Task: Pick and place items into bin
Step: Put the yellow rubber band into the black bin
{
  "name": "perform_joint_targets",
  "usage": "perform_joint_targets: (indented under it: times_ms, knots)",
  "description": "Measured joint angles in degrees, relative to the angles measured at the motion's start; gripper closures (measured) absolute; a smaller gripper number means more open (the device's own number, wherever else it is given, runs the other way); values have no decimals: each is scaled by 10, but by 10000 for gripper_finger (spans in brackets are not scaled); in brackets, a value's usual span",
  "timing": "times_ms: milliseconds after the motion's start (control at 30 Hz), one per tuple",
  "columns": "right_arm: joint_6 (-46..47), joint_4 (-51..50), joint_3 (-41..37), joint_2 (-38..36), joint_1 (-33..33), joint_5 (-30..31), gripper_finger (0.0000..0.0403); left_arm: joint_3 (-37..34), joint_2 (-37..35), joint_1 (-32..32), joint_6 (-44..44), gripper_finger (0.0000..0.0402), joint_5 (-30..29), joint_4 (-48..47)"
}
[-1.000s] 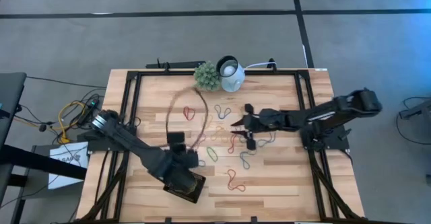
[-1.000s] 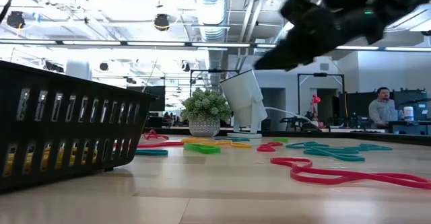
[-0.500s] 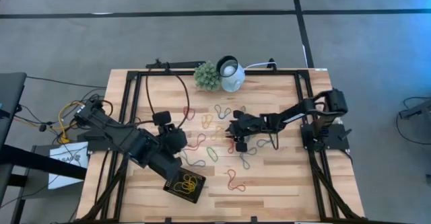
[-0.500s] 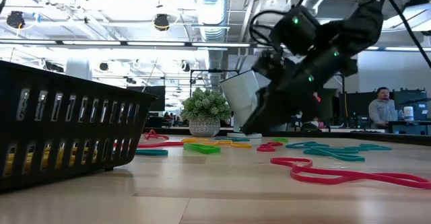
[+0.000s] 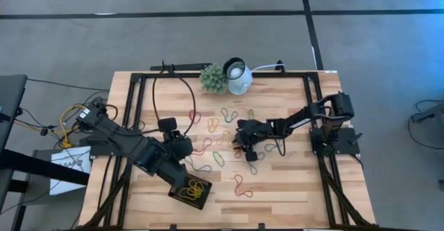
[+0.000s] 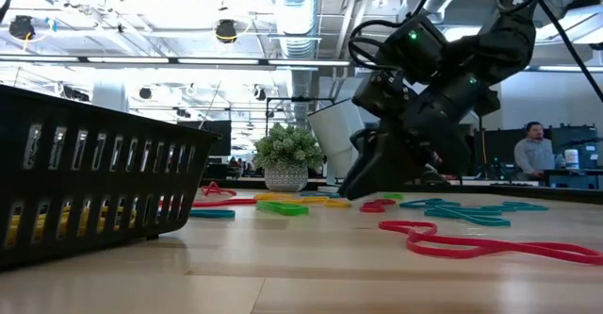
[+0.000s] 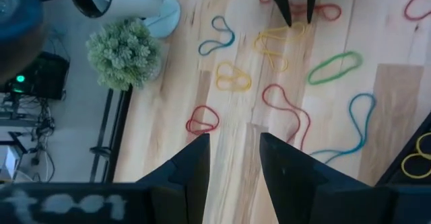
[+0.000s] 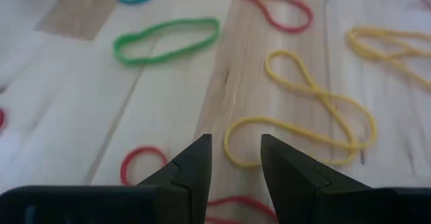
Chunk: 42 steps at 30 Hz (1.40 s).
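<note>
Several rubber-band items in red [image 5: 196,116], yellow [image 8: 303,109], green [image 8: 165,39] and blue lie flat and scattered on the wooden table. The black bin [image 5: 206,193] stands near the table's front edge, left of centre, with yellow bands [image 5: 193,188] in it; it also fills the left of the low view [image 6: 94,177]. My right gripper [image 5: 238,137] is open and slants down close over the table's middle, its fingers [image 8: 192,163] just short of a yellow band. My left gripper [image 5: 182,145] hangs open and holds nothing, above the table, just beyond the bin.
A green plant ball [image 5: 214,78] and a white round lamp [image 5: 237,76] stand at the far edge. A black cable [image 5: 187,96] arcs over the table's left half. Black frame rails [image 5: 135,113] run along both sides. A red band [image 5: 241,186] lies near the front.
My left gripper has risen from over the bin and drawn back toward the far edge, uncovering the yellow bands in the bin. My right gripper has come down toward the table and a little to the left, tipping its fingers further down among the bands.
</note>
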Motion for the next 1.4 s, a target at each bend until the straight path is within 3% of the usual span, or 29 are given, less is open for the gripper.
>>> perform_joint_targets:
  times_ms: [167,333,700,933,1100,1267,1400]
  knots:
    - [-22,-9,0,0,1,-3,282,-13,0,0,-7,281,12,-1]
    - [-26,0,0,0,1,-53,282,-13,0,0,-16,281,12,0]
    - [-45,0,0,1,-6,-30,282,-13,0,0,-17,281,12,0]
    - [-38,95,5,83,-8,-47,282,-13,0,0,-17,281,13,0]
    - [-21,119,8,100,-26,-48,283,-13,0,0,-27,281,14,0]
    - [-21,61,10,78,-41,-43,305,-13,0,0,-27,281,20,0]
    - [-43,34,9,67,-39,-36,344,-13,0,0,-27,281,21,0]
